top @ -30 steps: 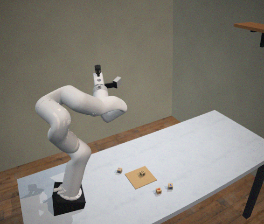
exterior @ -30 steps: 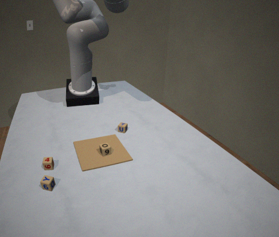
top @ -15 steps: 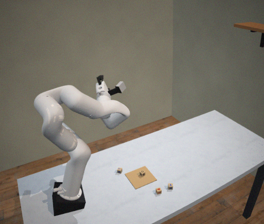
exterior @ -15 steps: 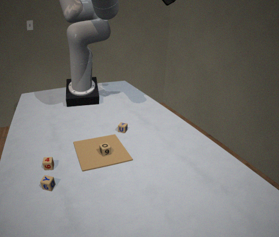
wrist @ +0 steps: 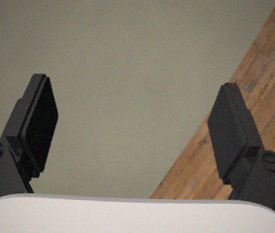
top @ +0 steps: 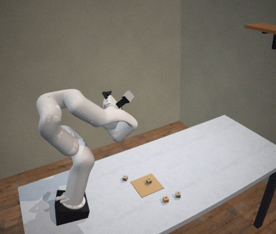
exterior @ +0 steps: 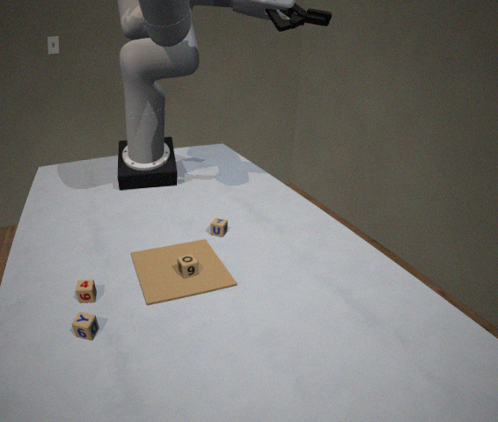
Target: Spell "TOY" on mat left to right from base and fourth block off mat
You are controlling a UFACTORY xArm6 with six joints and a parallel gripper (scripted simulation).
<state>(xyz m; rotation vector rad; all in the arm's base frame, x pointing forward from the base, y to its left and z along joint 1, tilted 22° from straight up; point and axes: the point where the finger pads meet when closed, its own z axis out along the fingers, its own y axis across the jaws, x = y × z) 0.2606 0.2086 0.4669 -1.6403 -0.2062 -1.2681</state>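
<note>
My gripper (top: 106,94) (exterior: 303,18) (wrist: 134,98) is open and empty, high above the table and pointing away from the blocks. The tan mat (top: 143,191) (exterior: 158,288) lies flat. A block with a black O on top (top: 148,180) (exterior: 187,265) sits on it. A block with what looks like a blue T on top (top: 125,178) (exterior: 218,227) stands off the mat, on its robot-base side. A block with a red 4 on top (top: 166,199) (exterior: 85,291) and a block with a blue Y on top (top: 178,194) (exterior: 84,325) stand off the mat's other side, close but apart.
The white table (top: 208,151) (exterior: 308,340) carries the mat, the blocks and the robot's black base (top: 71,214) (exterior: 147,179). A wooden shelf (top: 271,29) hangs on the right wall. The wrist view shows only wall and wooden floor (wrist: 254,107) beyond the fingers.
</note>
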